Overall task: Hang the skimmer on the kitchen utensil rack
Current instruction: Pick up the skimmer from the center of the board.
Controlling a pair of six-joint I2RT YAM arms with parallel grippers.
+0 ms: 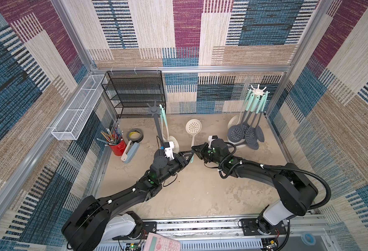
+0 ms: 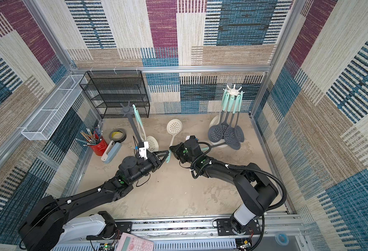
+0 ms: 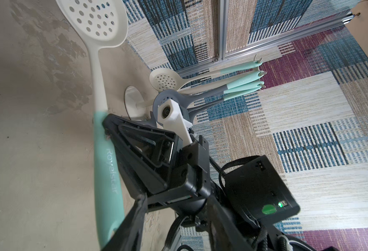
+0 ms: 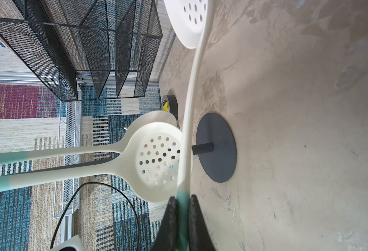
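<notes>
Grey utensil rack (image 1: 157,121) is noted left of the worktop's (image 1: 200,191) centre. The left gripper (image 1: 191,153) is set at the mint handle end of the cream skimmer (image 1: 193,127); its grip cannot be determined. The handle is pinched nearer the bowl by the closed right gripper (image 1: 193,148), with the bowl pointed to the rear edge. A white rack (image 1: 258,91) is stood near the right rear corner.

skimmer (image 1: 193,127) right of rack (image 1: 154,111), shelf (image 1: 135,91) behind

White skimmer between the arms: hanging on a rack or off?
Off. The white skimmer is out over the table, the right arm's jaws clamped on its mint handle.
</notes>
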